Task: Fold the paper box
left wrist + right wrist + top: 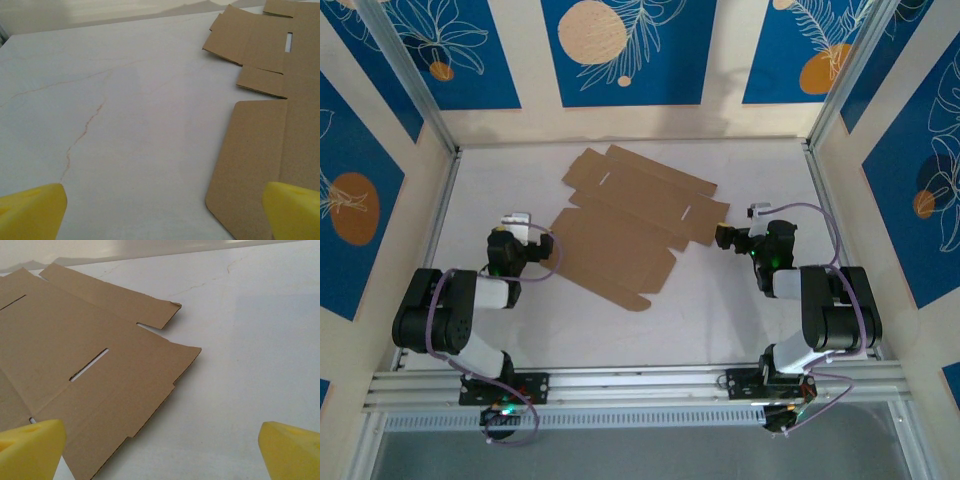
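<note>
Blue wall panels (625, 45) printed with white leaves and orange discs close in the back and sides. Below them lies the pale, faintly veined table (720, 310). The paper box (630, 225) lies unfolded and flat on it, about midway between the two arms and slightly toward the back, one long brown cardboard sheet running at a slant, its panels and flaps spread out.

The left arm (450, 310) reaches in toward the sheet's near left edge and the right arm (825, 305) toward its right end. The left gripper (548, 248) is spread wide and holds nothing. From its wrist camera one yellow finger (32, 212) hangs over bare table and the other over the rounded cardboard flap (250, 165). The right gripper (723, 237) is likewise gaping and empty, with one yellow finger (290, 447) over the table and the other over the sheet's edge. Neither touches the cardboard.

A narrow slit (90, 364) is cut through the panel close to the right gripper.
</note>
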`<state>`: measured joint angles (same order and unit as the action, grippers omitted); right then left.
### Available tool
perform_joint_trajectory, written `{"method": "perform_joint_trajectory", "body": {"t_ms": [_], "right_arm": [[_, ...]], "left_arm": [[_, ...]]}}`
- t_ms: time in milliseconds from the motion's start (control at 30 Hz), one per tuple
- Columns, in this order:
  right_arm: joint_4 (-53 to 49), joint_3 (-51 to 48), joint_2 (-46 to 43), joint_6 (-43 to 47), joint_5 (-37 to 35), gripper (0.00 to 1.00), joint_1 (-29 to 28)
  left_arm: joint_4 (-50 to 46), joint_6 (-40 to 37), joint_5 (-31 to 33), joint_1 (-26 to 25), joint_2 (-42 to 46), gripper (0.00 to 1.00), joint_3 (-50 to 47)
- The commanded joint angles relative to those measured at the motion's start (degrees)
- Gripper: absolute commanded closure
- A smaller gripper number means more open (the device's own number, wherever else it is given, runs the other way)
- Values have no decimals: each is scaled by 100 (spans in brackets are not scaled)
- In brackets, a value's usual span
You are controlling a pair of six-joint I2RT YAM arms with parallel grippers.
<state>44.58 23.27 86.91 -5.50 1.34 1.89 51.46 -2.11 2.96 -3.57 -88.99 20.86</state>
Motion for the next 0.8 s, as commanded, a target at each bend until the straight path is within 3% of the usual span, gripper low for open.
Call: {"method": "perform_joint_trajectory", "body": {"t_ms": [0,100,200,300,400,500,633,700,733,767], "right_arm": [[139,95,54,-32,-31,1,-2],[188,73,-34,-39,-32,1,-28],[-1840,786,-889,-38,-503,1,-207],[-2663,1291,-1682,295,-1233,1,-802],[-3390,1896,-2332,365,-1480,1,-1424],[-4180,2657,-2727,311,-1459,1,-2036],[-5811,4211,-2887,-578,-1680,1,-2597],[-7114,5141,-2810,-1765,-1762,1,-2539],[-7832,5570,-2786,-2553,-1641,1,-2409],[-7904,5738,-2825,-2621,-879,1,-2160]], "left_arm": [[99,-79,-173,-2,-35,0,107],[174,-20,77,-9,133,0,18],[-927,164,745,-37,1034,0,204],[-1873,307,1202,-271,2043,0,655],[-2498,612,899,-689,2682,0,1251],[-3968,880,1056,-1567,2832,0,2339],[-6483,1016,1700,-2906,2637,0,4056],[-7653,1360,1101,-2974,2525,0,4740],[-7945,1560,1142,-2972,2485,0,4920],[-8045,2171,1551,-2961,2523,0,4843]]}}
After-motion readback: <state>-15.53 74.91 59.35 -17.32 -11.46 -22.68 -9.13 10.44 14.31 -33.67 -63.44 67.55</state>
